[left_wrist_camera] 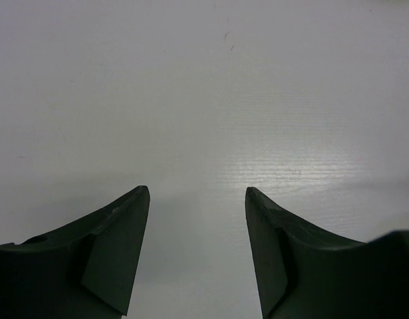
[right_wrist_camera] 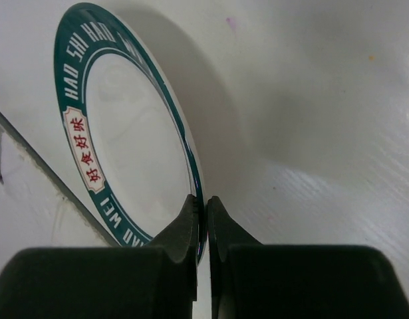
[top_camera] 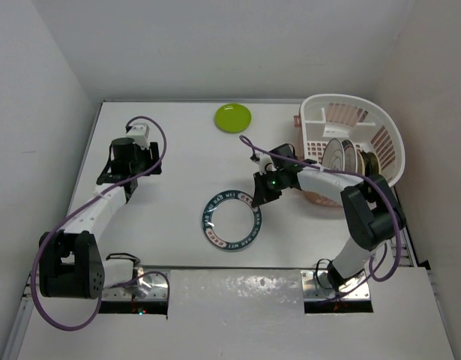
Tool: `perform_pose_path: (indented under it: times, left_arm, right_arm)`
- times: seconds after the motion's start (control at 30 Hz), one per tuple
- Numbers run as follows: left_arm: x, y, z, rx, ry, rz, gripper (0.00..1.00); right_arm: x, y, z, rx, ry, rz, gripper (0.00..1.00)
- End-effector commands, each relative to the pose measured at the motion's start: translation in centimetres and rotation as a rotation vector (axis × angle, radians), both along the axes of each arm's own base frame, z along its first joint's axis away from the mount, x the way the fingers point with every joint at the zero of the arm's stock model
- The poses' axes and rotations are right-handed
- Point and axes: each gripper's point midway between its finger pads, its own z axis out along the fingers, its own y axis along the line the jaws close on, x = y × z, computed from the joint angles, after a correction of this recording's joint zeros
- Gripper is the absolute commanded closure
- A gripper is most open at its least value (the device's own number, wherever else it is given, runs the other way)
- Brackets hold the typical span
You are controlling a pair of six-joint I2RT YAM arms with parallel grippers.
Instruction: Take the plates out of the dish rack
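Right gripper (right_wrist_camera: 204, 201) pinches the green-rimmed plate (top_camera: 230, 220) by its rim, apparently to lay it flat on the table (top_camera: 178, 150) away from the dish rack (top_camera: 387, 142); left gripper (left_wrist_camera: 197, 196) hangs partly open, empty.

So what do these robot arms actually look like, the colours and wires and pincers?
Both the left arm and right arm have white tubular links between chunky black joints, with a purple cable looping alongside each. The left gripper and right gripper each have two dark, matte, wedge-shaped fingers tapering to tips.
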Motion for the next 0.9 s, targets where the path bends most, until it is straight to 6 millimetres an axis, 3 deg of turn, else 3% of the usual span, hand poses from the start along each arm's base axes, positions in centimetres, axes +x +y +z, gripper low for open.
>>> perform_pose_path:
  times: [0.0,0.17,0.23,0.4,0.6,0.67,0.87]
  left_arm:
    - [0.2,-0.4,1.2,-0.004,-0.056,-0.018,0.43]
    - [0.2,-0.6,1.2,-0.010,-0.061,-0.021,0.43]
    - [0.2,-0.5,1.3,-0.007,-0.063,-0.020,0.43]
    - [0.2,-0.4,1.0,0.000,-0.054,-0.017,0.43]
    - [0.2,-0.4,1.0,-0.001,-0.059,-0.016,0.42]
    - [0.3,-0.3,1.1,0.003,-0.061,-0.013,0.43]
    - [0.3,-0.2,0.8,0.009,-0.055,-0.010,0.43]
  right_arm:
    - [-0.6,-1.7,-1.2,-0.088,-0.002,0.059,1.00]
    - [-0.4,-2.2,-2.9,-0.142,0.027,0.046,0.96]
    - [0.2,-2.0,-2.8,-0.139,0.019,0.035,0.90]
    - [1.8,-2.3,-2.4,-0.175,-0.034,0.017,0.87]
    - [2.5,-1.9,-2.6,-0.171,-0.035,0.007,0.84]
    - [2.3,-2.1,-2.8,-0.192,-0.016,0.007,0.77]
    - [3.5,-1.8,-1.3,-0.188,-0.064,0.021,0.69]
